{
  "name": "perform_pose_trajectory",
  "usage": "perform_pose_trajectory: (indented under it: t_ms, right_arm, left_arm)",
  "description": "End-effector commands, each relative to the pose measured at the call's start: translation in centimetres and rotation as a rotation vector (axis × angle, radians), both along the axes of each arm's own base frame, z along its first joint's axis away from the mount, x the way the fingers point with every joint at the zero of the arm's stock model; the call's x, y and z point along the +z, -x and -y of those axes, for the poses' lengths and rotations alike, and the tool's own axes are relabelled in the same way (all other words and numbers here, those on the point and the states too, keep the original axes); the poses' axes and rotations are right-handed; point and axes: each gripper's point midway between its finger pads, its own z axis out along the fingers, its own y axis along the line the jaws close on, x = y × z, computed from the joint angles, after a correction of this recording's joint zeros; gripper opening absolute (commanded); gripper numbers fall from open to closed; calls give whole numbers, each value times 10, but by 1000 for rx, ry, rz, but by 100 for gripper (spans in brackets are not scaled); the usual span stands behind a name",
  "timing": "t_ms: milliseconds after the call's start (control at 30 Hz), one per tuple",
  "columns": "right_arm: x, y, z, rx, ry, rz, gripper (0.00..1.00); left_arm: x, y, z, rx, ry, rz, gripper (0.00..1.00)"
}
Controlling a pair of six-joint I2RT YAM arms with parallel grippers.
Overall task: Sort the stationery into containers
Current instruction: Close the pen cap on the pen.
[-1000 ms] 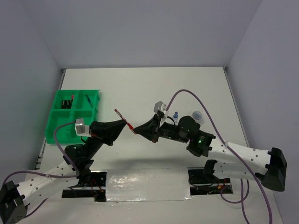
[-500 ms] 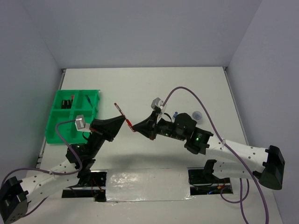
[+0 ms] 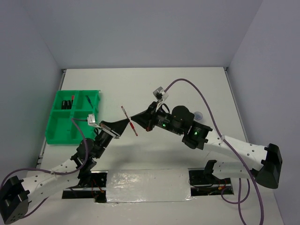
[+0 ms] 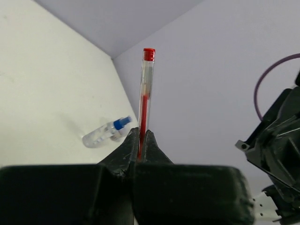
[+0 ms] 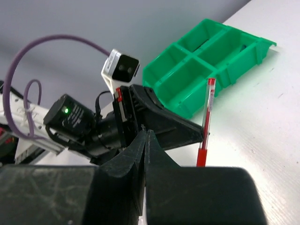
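both arms raised, tips nearly meeting; left gripper (image 3: 127, 123) pinches red pen (image 3: 125, 112), right gripper (image 3: 134, 117) closed empty

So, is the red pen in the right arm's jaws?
No, the red pen is clamped in the left arm's jaws; the right arm's jaws are shut on nothing.

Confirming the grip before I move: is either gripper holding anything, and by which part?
Left gripper pinches the red pen mid-barrel, both ends free; right gripper is shut, empty.

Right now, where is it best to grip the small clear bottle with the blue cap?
Probably across the clear body of the bottle, coming from the side: it stands upright on the table, and the blue cap is narrower.
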Motion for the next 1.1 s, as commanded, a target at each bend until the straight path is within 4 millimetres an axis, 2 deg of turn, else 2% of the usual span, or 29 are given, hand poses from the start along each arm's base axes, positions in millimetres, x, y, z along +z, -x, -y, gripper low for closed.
perform_pose_trajectory:
  t_ms: [0,67,100,233,333,433,467,500,533,567,600,633,700,833,933,1067]
  right_arm:
    - [2,-16,-1,-56,-13,-57,0]
    - [1,-24,5,-80,-33,-65,0]
    - [-7,-22,5,-60,-34,-81,0]
    - [-7,-25,11,-49,-42,-78,0]
    - [-10,-23,14,-35,-37,-61,0]
    - [-31,-27,21,-57,19,-66,2]
    - [-37,-30,25,-70,29,-77,11]
    - [-54,-32,30,-69,52,-88,25]
    - [-56,-22,30,-6,49,-83,54]
    - [-57,-15,28,42,38,-63,64]
    - [-71,-6,28,99,60,-43,76]
    - [-72,10,25,192,55,-19,97]
    - [-85,26,21,260,82,4,100]
    - [-102,32,17,265,133,35,100]
    - [-99,38,12,296,119,81,100]
    - [-94,25,6,236,133,125,96]
  left_arm:
    - [-11,-7,-7,49,33,-76,0]
    - [-21,-10,-8,66,27,-109,0]
    - [-23,-10,-9,72,26,-113,0]
    - [-30,-11,-12,87,17,-122,0]
    - [-21,-12,-14,102,-3,-101,0]
    - [-5,-11,-15,104,-17,-65,0]
    - [0,-11,-16,106,-18,-55,0]
    - [2,-11,-16,107,-25,-56,0]
    - [9,-11,-17,111,-26,-49,0]
    - [8,-11,-16,110,-43,-56,0]
    - [11,-11,-16,108,-60,-46,0]
    - [19,-10,-14,101,-62,-33,0]
    - [23,-8,-9,74,-89,-17,0]
    - [36,-6,-5,50,-84,13,0]
    - [40,-6,1,32,-99,22,0]
    - [49,-1,13,-27,-109,73,0]
